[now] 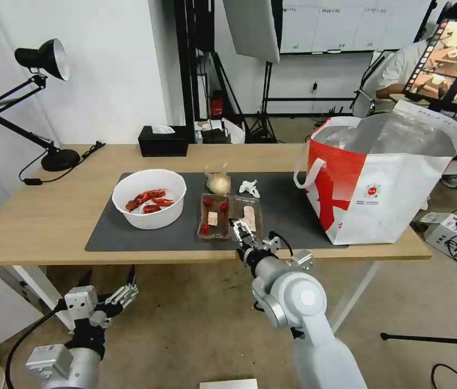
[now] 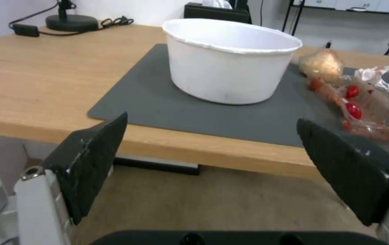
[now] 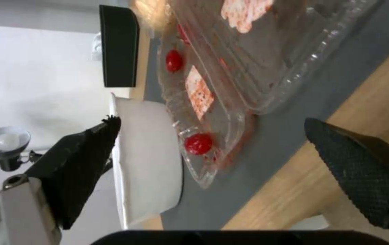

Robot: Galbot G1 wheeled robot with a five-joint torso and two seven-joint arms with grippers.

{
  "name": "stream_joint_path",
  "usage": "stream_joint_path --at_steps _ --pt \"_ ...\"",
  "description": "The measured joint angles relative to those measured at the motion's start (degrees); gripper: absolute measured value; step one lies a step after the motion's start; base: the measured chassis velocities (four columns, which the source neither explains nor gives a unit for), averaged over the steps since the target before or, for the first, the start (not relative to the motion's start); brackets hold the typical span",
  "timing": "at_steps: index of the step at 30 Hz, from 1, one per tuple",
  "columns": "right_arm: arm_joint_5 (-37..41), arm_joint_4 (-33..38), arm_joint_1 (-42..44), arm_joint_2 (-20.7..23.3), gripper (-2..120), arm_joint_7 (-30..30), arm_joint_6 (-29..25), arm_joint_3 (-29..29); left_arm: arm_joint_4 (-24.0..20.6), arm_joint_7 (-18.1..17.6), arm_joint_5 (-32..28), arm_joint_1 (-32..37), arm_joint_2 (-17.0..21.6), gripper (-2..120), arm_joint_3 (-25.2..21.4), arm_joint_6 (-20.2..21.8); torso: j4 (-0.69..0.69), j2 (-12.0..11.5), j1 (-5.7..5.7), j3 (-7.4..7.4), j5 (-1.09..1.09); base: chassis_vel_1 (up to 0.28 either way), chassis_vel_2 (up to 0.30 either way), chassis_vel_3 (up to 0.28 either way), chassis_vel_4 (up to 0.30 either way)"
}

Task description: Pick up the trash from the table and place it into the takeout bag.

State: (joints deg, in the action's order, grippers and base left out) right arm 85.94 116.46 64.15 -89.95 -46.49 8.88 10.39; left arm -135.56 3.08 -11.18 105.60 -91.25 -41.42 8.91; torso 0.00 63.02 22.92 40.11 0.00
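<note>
The left tool [image 1: 123, 294] hangs low in front of the surface [image 1: 50, 216], fingers spread and empty. The right tool [image 1: 242, 232] reaches over the near edge, spread wide at the clear clamshell tray [image 1: 230, 216] on the dark mat [image 1: 287, 216]. To grip well, it should likely straddle the tray's near rim squarely, since thin plastic may flex. Beside it sits the white bowl [image 1: 150, 198] of crayfish shells; behind lie a knotted bag [image 1: 218, 182] and tissue [image 1: 249, 187]. The takeout bag [image 1: 385, 178] stands right, its round red logo unreadable.
</note>
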Motion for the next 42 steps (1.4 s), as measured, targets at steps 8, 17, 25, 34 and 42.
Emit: stream_joint_path --at_steps 8,17,25,34,42 --pt "-0.5 -1.3 -1.0 -0.1 100 0.1 -0.1 0.0 -0.2 0.0 -0.2 0.4 0.0 100 -0.7 -0.1 0.00 0.0 0.00 0.00 0.00 0.000 0.000 0.000 0.000" --pt "-0.4 -2.8 -2.1 -0.1 100 0.2 -0.2 0.2 0.4 0.0 -0.1 0.1 0.0 100 -0.4 -0.1 0.00 0.0 0.00 0.00 0.00 0.000 0.000 0.000 0.000" --pt "-0.4 -3.7 -3.1 -0.1 100 -0.2 -0.5 0.2 0.6 0.0 -0.3 -0.1 0.0 100 -0.6 -0.2 0.00 0.0 0.00 0.00 0.00 0.000 0.000 0.000 0.000" --pt "-0.8 -4.1 -3.1 -0.1 100 0.5 -0.6 0.2 0.9 0.0 -0.6 -0.3 0.1 100 -0.5 -0.3 0.00 0.0 -0.01 0.00 0.00 0.000 0.000 0.000 0.000" --pt "-3.1 -3.2 -3.2 -0.1 100 2.1 -0.8 0.2 1.4 0.0 -0.6 -0.6 0.1 100 -0.3 -0.4 0.00 0.0 0.00 0.00 0.00 0.000 0.000 0.000 0.000"
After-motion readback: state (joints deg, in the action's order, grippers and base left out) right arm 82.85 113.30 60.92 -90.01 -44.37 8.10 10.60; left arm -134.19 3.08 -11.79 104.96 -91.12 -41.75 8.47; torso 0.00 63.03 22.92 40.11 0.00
